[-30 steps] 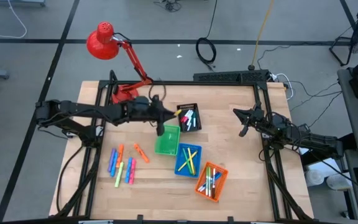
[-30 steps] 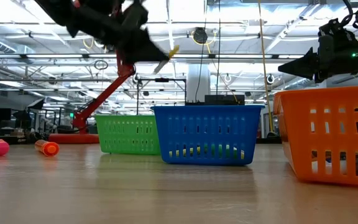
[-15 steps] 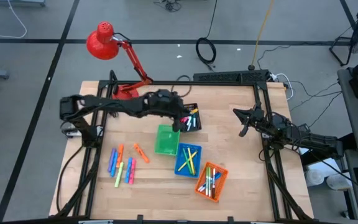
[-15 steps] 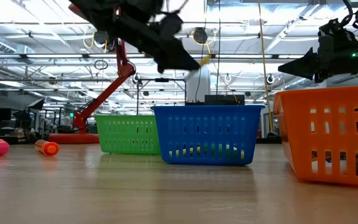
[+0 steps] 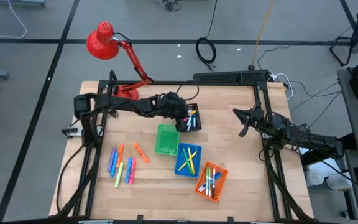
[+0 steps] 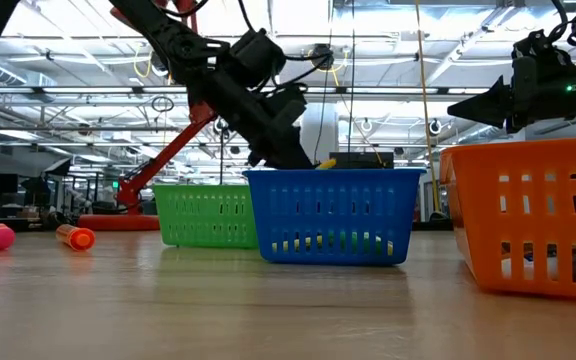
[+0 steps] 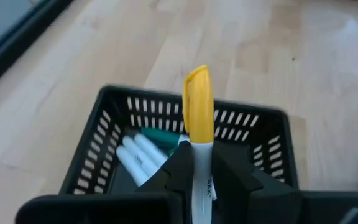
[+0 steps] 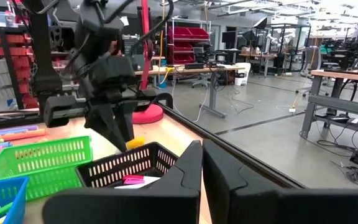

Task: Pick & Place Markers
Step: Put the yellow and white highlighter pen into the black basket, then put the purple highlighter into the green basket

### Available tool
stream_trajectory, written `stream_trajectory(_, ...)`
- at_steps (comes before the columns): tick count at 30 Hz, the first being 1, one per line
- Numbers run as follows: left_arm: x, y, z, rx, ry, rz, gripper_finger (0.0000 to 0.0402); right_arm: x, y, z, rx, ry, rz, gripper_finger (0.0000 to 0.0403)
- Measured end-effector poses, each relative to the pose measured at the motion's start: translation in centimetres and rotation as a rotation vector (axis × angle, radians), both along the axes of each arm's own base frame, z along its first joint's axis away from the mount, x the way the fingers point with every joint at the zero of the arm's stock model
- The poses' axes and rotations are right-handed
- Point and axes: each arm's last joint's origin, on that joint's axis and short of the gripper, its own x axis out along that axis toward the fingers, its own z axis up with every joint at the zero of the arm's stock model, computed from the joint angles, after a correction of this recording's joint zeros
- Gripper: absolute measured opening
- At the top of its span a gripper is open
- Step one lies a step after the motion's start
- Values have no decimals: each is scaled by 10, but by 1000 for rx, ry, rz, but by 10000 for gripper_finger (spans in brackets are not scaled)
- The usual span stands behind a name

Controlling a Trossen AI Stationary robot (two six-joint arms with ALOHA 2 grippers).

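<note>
My left gripper (image 5: pixel 184 119) hovers over the black basket (image 5: pixel 192 117) at the table's far middle, shut on a white marker with a yellow cap (image 7: pixel 198 102). The basket (image 7: pixel 148 107) holds white markers, one green-capped (image 7: pixel 157 137), and a pink one shows in the right wrist view. Several loose markers (image 5: pixel 123 165) lie on the wood at the near left. My right gripper (image 5: pixel 243 129) waits shut at the table's right side, touching nothing. My left gripper pinches the marker's white barrel (image 7: pixel 200 177) between its two fingers (image 7: pixel 178 169), just behind the yellow cap. The marker lies along the fingers, its cap sticking out past the fingertips. The fingers slant down from the table's left, and the marker hangs clear above the black basket.
A green basket (image 5: pixel 166 140), a blue basket (image 5: pixel 187 160) and an orange basket (image 5: pixel 211 180), the last two holding markers, run in a line toward the near right. A red desk lamp (image 5: pixel 104 40) stands at the far left corner.
My left gripper has gone toward the table's right edge and down, from beside the green basket's far end to over the black basket, tipping further downward. The yellow-capped marker has stayed in its fingers throughout.
</note>
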Motion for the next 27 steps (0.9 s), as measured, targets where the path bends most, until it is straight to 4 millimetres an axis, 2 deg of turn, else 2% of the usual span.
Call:
stream_trajectory(9,-1,1,5,9,-21,2,83,0,0,0,0,0,0,0)
stream_trajectory(18,-2,1,4,4,3,0,87,0,0,0,0,0,0,0)
stream_trajectory(21,-17,-3,15,-26,101,1,87,0,0,0,0,0,0,0)
stream_trajectory(22,-24,-5,24,-33,138,-2,87,0,0,0,0,0,0,0)
stream_trajectory(27,-76,-22,58,-142,414,28,88,0,0,0,0,2,0,0)
